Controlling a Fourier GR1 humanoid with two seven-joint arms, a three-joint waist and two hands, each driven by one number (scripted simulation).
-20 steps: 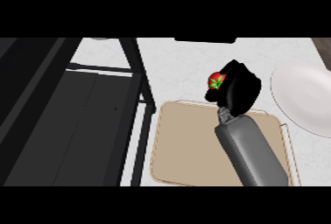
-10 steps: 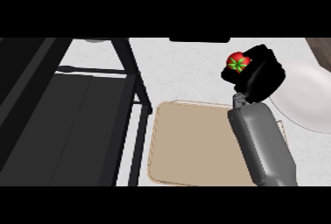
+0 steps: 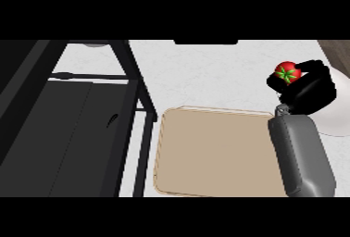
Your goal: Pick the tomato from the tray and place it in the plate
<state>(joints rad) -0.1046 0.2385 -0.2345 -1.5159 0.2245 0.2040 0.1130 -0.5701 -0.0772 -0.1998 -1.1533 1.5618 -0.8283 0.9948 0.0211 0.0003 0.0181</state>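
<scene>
**No readable text in view**

From my station I can find no lettering, label, brand mark, number or sign anywhere in the head view. I checked the flat beige square tray (image 3: 212,152), the speckled white counter top (image 3: 205,74), the round red tomato with a green stem star (image 3: 288,72) and the black right hand (image 3: 311,92); all of them show plain surfaces.

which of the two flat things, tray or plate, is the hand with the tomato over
The plate, the white one at the right edge. The right hand holds the tomato there, past the tan tray.
</scene>
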